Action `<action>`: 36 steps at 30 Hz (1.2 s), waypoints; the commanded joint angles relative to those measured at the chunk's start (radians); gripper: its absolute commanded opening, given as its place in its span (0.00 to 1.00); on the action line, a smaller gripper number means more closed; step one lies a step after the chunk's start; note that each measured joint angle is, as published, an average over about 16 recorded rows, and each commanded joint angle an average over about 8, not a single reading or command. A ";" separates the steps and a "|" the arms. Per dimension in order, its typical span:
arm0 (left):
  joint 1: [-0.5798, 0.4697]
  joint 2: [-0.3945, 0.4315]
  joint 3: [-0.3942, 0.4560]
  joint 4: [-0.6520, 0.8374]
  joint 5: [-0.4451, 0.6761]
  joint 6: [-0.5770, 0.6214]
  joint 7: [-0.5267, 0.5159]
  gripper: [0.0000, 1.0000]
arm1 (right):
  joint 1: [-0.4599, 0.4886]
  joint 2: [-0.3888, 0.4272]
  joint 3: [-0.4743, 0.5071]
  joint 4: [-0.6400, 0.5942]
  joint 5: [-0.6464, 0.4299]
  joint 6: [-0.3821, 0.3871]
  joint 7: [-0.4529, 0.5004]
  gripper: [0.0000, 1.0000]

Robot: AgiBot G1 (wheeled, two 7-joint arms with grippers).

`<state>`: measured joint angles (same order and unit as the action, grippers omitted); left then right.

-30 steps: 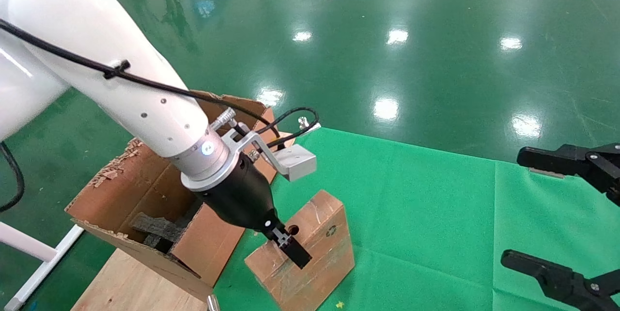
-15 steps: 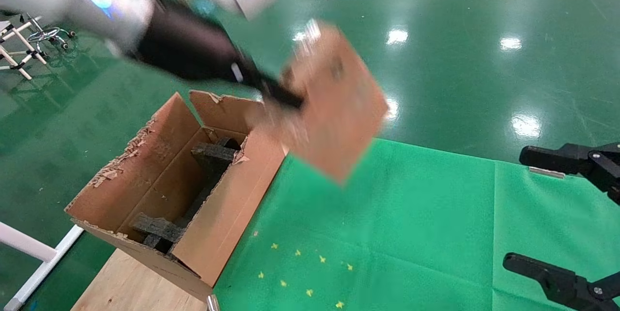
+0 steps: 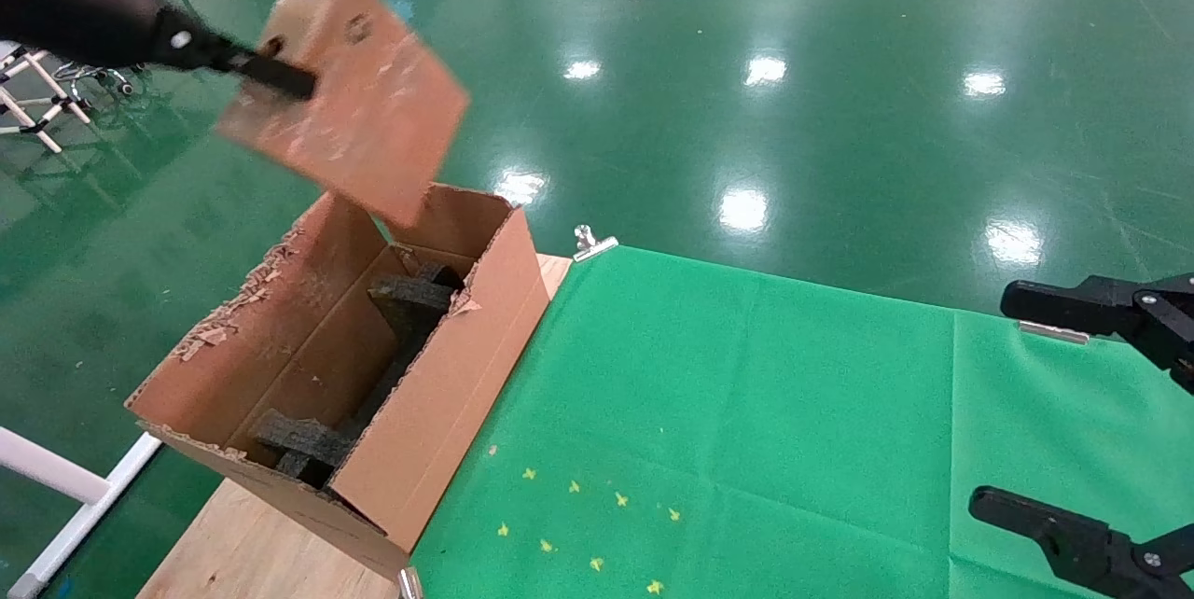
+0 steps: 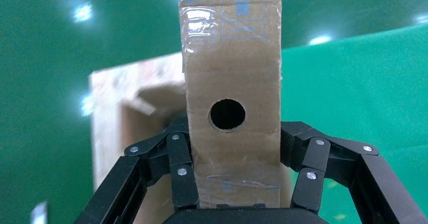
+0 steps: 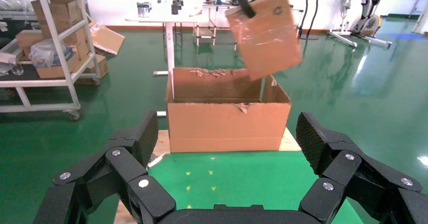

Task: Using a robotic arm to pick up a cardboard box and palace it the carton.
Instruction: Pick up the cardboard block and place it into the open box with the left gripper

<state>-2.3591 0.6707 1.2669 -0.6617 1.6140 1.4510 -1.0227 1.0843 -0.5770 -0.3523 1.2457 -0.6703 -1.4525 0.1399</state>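
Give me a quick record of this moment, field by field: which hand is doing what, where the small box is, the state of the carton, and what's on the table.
left hand: shut on the cardboard box, holding it up in the air
cardboard box: tilted, above the carton's far end, not inside
carton: open, torn flaps upright, black foam blocks inside
right hand: open, parked at the table's right side
table: green cloth with small yellow marks
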 commanded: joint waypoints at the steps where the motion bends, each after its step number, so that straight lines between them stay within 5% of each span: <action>1: -0.010 -0.010 0.013 0.056 0.034 -0.001 0.042 0.00 | 0.000 0.000 0.000 0.000 0.000 0.000 0.000 1.00; 19: 0.148 -0.017 0.040 0.375 0.042 -0.092 0.294 0.00 | 0.000 0.000 0.000 0.000 0.000 0.000 0.000 1.00; 36: 0.302 0.054 0.032 0.572 0.012 -0.186 0.399 0.00 | 0.000 0.000 0.000 0.000 0.000 0.000 0.000 1.00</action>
<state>-2.0563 0.7216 1.2988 -0.0935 1.6270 1.2610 -0.6233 1.0843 -0.5770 -0.3525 1.2457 -0.6702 -1.4524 0.1398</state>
